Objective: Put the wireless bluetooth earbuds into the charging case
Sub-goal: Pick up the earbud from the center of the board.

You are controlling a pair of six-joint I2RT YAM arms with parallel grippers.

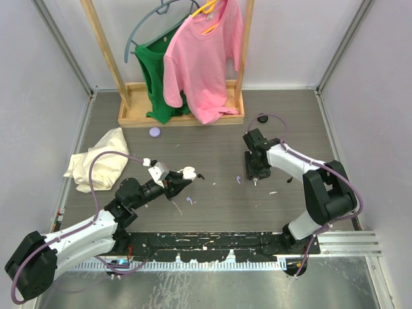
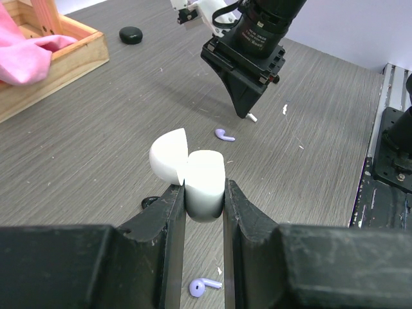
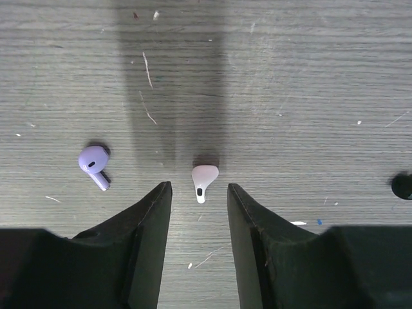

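Bright, even overhead light, no glare. My right gripper [image 3: 198, 188] casts a soft dark shadow up the table [image 3: 322, 96]. My left fingers [image 2: 170, 219] look slightly blurred up close; the overhead view is sharp.

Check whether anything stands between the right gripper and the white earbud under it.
Nothing visible: the white earbud lies on the table between the fingers of the open right gripper; the lilac earbud lies aside.

I see a smooth, glossy white plastic charging case [image 2: 205, 183], a shiny lilac plastic earbud [image 3: 94, 161] and a satin white earbud [image 3: 204, 176] on a matt grey wood-grain table [image 3: 290, 77], framed by matt black plastic fingers [image 3: 145, 232].
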